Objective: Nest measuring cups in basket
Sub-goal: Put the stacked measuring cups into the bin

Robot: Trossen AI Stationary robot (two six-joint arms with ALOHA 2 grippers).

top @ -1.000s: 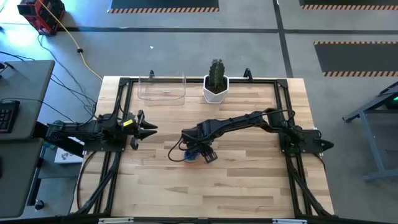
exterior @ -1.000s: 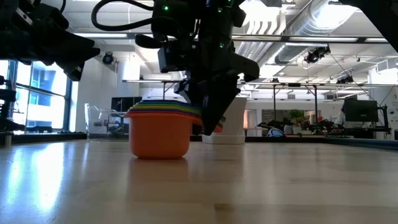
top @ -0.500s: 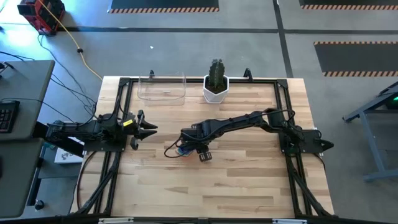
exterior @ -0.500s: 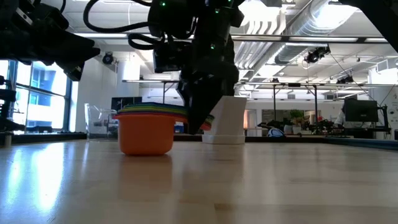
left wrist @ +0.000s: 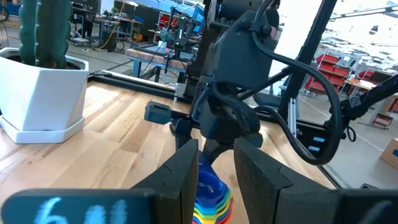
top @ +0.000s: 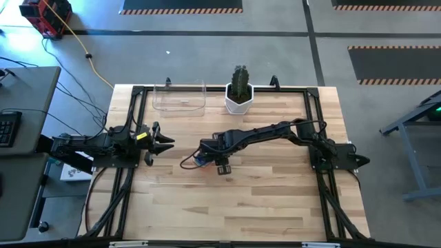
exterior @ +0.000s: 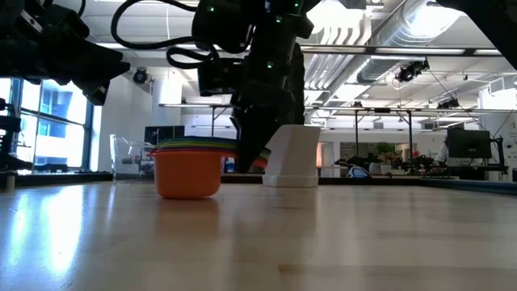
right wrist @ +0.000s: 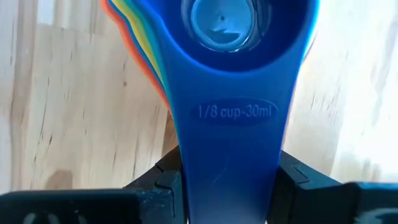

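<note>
The measuring cups (top: 199, 162) sit nested in one stack, orange outermost and blue on top (exterior: 187, 168), near the table's middle. My right gripper (top: 211, 162) is shut on the stack's handles, to the right of the cups. In the right wrist view, the blue "1/8 cup-30ml" handle runs between my right gripper's (right wrist: 227, 186) fingers. My left gripper (top: 165, 142) waits open at the table's left side. In the left wrist view, my left gripper (left wrist: 216, 180) frames the stack (left wrist: 208, 198) from a distance. The clear basket (top: 179, 98) stands at the far edge, left of the cactus pot. My right gripper pinches the stacked handles (right wrist: 227, 155) between its two fingers (right wrist: 158, 182), one on each side edge. The fingers run along the handles, coming from the table's right and slanting down. The stack stays upright with its orange bottom (exterior: 187, 192) at the table surface; I cannot tell if it touches.
A white pot with a green cactus (top: 239, 96) stands at the far edge, right of the basket (exterior: 133, 155). Black rails frame the table (top: 138, 131). Bare wood lies between the stack and the basket and across the near half.
My right gripper, still shut on the handles, has carried the nested stack toward the table's left and far edge, closer to the basket. The stack has stayed upright and low over the wood.
</note>
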